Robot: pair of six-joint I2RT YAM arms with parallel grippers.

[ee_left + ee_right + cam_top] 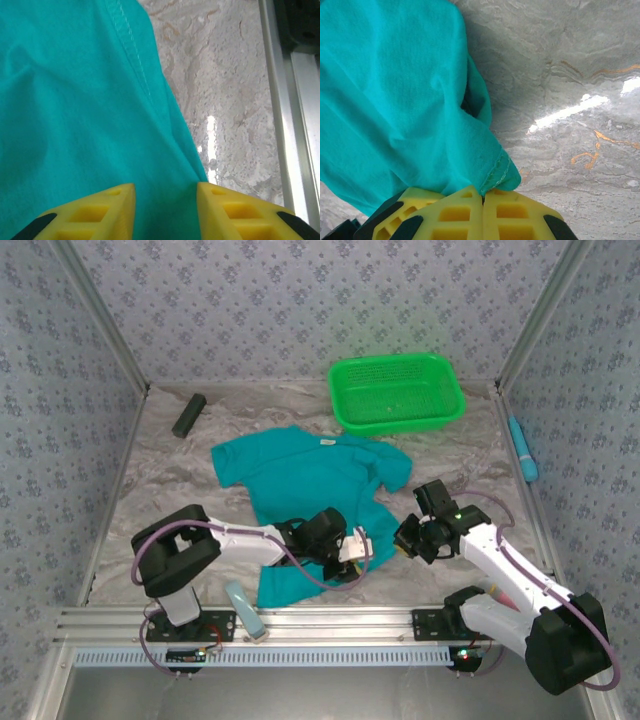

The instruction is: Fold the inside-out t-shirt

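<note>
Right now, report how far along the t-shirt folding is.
Done: nothing finished; the teal short-sleeved cloth t-shirt lies mostly spread on the marbled table, with no neat fold visible. In hand: the right pincer is shut on a stitched hem edge, and the left pincer stands open over the cloth near the aluminium front rail. Left: every fold.

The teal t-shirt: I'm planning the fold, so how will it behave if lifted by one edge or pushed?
Likely floppy: the t-shirt lies wrinkled and bunches where the right gripper pinches its hem, so it would probably drape. Pushed, it would likely crumple rather than slide. It looks thin, so probably light.
</note>
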